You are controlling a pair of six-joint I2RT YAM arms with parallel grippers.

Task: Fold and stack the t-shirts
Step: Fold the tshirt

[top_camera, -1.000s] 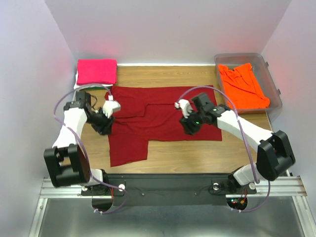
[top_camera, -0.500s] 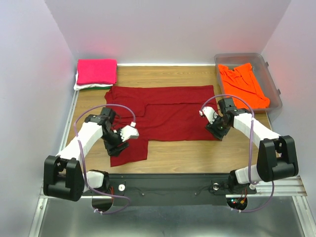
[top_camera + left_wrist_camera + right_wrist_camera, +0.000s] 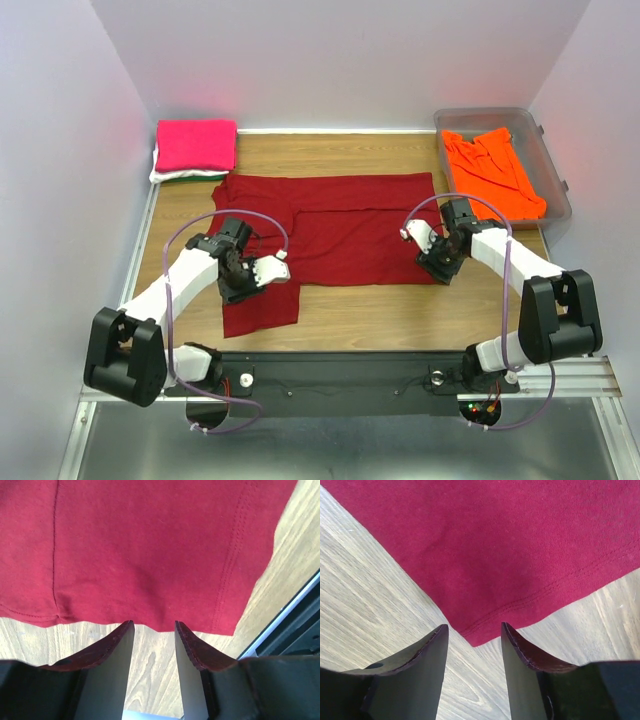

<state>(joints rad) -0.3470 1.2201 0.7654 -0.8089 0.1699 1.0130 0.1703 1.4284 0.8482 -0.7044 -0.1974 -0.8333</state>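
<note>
Left fingers (image 3: 107,665) gape empty, the dark red t-shirt (image 3: 150,555) hem just beyond their tips; right fingers (image 3: 420,670) gape too, its corner between their tips.

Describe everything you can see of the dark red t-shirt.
The dark red t-shirt is soft knit cloth with double-stitched hems. It lies flat in the middle of the wooden table and is partly folded: a layer edge runs across its far part, and one piece juts toward the near left. The left gripper sits open at that piece's hem, and the right gripper sits open at the near right corner. Neither holds cloth.
</note>
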